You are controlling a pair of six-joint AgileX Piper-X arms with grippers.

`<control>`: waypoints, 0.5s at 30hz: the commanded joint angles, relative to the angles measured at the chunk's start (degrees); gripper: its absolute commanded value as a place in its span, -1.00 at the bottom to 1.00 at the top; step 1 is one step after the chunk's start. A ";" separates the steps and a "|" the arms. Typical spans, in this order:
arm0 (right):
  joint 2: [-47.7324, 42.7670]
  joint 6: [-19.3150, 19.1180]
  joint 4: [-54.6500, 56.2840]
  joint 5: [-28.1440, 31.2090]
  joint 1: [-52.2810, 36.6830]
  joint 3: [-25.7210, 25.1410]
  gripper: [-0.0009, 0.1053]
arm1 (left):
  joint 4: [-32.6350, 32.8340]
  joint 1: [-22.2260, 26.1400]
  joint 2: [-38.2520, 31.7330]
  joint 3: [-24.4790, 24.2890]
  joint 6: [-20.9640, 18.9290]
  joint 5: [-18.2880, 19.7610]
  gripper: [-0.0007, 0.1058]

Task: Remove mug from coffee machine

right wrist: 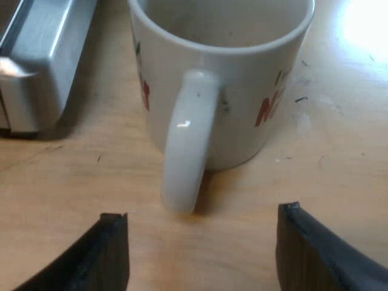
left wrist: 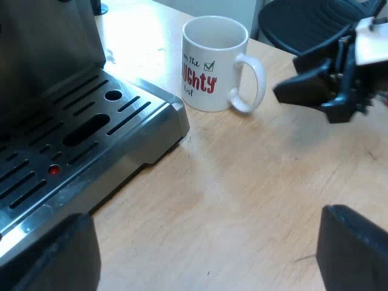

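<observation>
A white mug (left wrist: 213,63) with red lettering stands upright on the wooden table, just off the corner of the espresso machine's drip tray (left wrist: 91,130). Its handle (left wrist: 250,85) points at my right gripper (left wrist: 321,91), which hovers a short way from it. In the right wrist view the mug (right wrist: 218,79) is close ahead, handle (right wrist: 185,145) toward me, and my right gripper (right wrist: 203,242) is open with both fingers short of the handle and nothing between them. My left gripper (left wrist: 209,254) is open above the table beside the tray, holding nothing.
The machine's metal drip tray has slotted grating and a small red float (left wrist: 54,170). Its steel corner (right wrist: 36,66) lies close beside the mug. A dark chair (left wrist: 309,21) stands beyond the table edge. Bare wooden tabletop (left wrist: 254,182) stretches between the grippers.
</observation>
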 commanded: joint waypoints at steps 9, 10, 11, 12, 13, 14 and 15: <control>-9.86 3.38 33.24 -3.16 0.07 -12.22 0.05 | 2.02 -0.37 -0.07 -5.87 -3.48 -0.85 0.50; -9.85 3.38 36.64 -3.16 0.07 -14.35 0.05 | 3.93 -0.37 -0.07 -6.93 -3.48 -0.86 0.50; -9.85 3.38 36.64 -3.16 0.07 -14.35 0.05 | 3.93 -0.37 -0.07 -6.93 -3.48 -0.86 0.50; -9.85 3.38 40.17 -3.16 0.07 -16.87 0.05 | 9.98 -0.37 -0.07 -9.89 -3.48 -0.86 0.50; -9.85 3.38 40.60 -3.16 0.07 -17.54 0.05 | 10.99 -0.37 -0.07 -10.32 -3.48 -0.86 0.50; -9.85 3.40 44.43 -3.16 0.07 -20.57 0.05 | 13.69 -0.37 -0.07 -11.61 -3.48 -0.86 0.50; -9.85 3.62 46.89 -3.36 0.07 -22.75 0.05 | 16.04 -0.37 -0.07 -12.72 -3.48 -0.86 0.50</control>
